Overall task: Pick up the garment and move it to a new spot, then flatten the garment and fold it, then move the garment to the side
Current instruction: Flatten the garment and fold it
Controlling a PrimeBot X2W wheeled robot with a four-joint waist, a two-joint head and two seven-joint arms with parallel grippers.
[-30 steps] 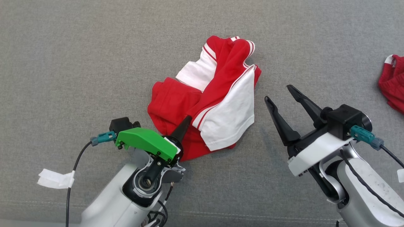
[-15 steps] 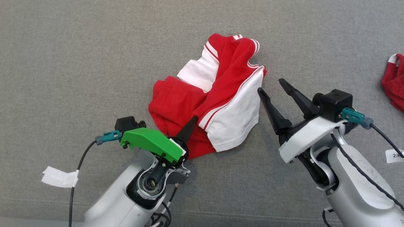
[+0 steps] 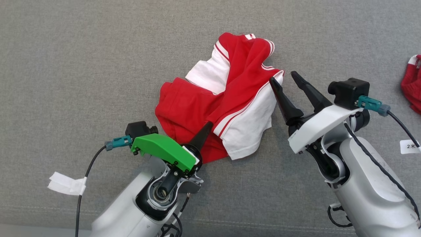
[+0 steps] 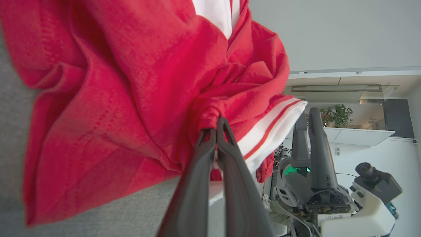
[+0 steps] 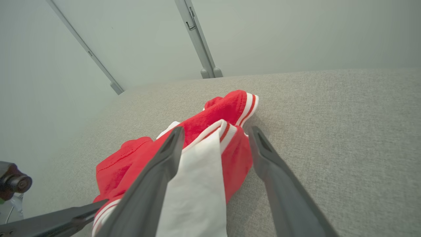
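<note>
A crumpled red and white garment [image 3: 184, 105] lies on the grey cloth surface [image 3: 82, 65]. My left gripper [image 3: 209, 124] is shut on a bunched red fold near the garment's middle, and the left wrist view shows the pinch close up [image 4: 213, 126] in the red fabric [image 4: 115, 82]. My right gripper [image 3: 283, 77] stands open at the garment's right corner. In the right wrist view the striped hem and white panel [image 5: 197, 177] lie between its spread fingers [image 5: 217, 131], which are not closed on them.
Another red garment [image 3: 412, 85] lies at the right edge of the surface. A white tape tag [image 3: 67, 186] hangs on the left arm's cable. A seam runs along the front edge [image 3: 263, 225].
My right gripper has moved up and left to the garment's right corner, still open. The left gripper stays shut on the fold and has drifted slightly right with it.
</note>
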